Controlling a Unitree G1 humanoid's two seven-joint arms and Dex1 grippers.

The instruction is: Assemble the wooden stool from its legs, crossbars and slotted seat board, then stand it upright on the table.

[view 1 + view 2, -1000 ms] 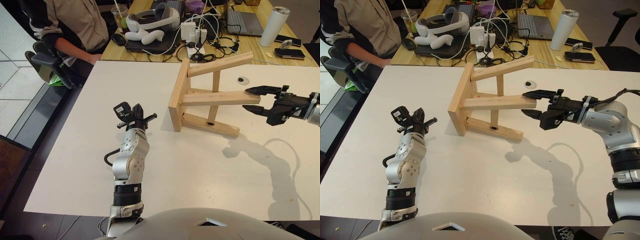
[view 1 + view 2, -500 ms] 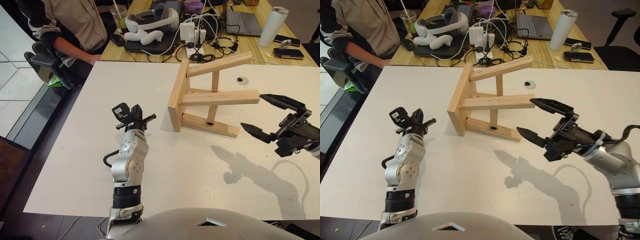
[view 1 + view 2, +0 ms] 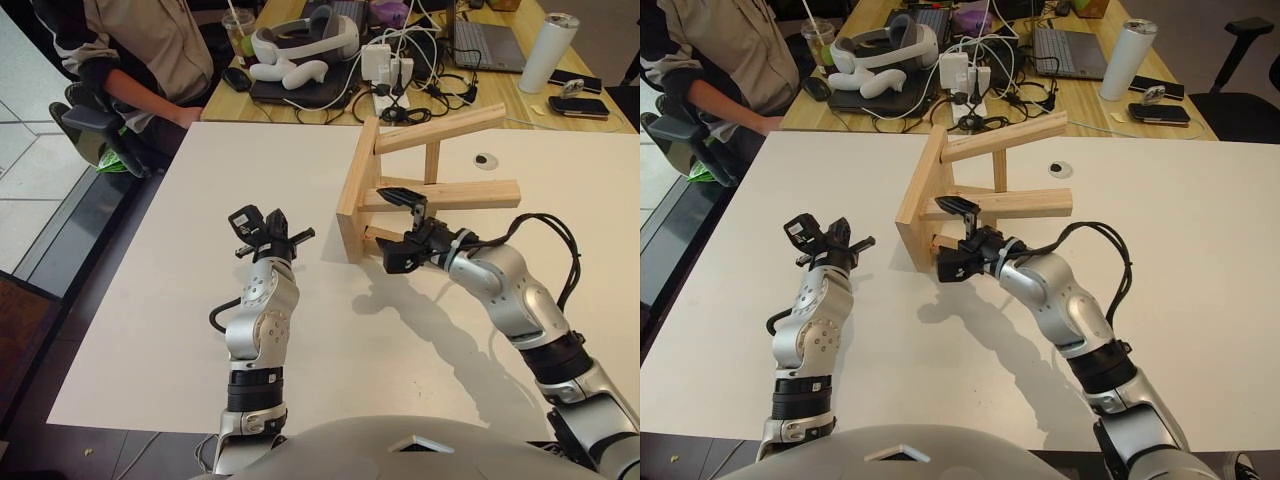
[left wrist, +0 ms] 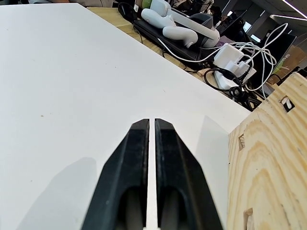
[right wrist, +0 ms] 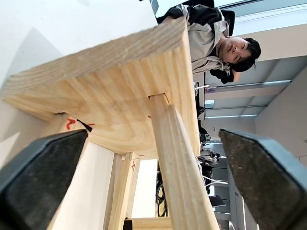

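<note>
A broad white table (image 3: 150, 330) takes up most of the scene. Behind its far edge stands a cluttered wooden desk (image 3: 500, 85).

The pale wooden stool (image 3: 470, 192) lies on its side on the far middle of the table. Its thick slotted seat board (image 3: 357, 190) stands on edge at the left end, and the square legs run out to the right. Two legs lie low along the table surface, the other two are raised above it. A short wooden crossbar (image 3: 432, 162) joins the far raised leg to the leg nearer the robot.

The right arm reaches in from the near right, and the right gripper (image 3: 396, 228) sits among the legs, just right of the seat board. Its two black fingers are spread wide, one above and one below. In the right wrist view a leg (image 5: 177, 158) passes between the dark pads (image 5: 43, 167) where it enters the board. I cannot tell whether either pad touches the wood.

The left gripper (image 4: 149, 123) stands over the table to the left of the stool, apart from it. Its fingers are drawn together with only a thin slit between, and they hold nothing. The seat board's face shows beside them.

A tall white tumbler (image 3: 548, 50) and a white headset (image 3: 300, 42) sit on the desk. A small dark round object (image 3: 486, 159) lies on the table to the right of the stool's legs.
</note>
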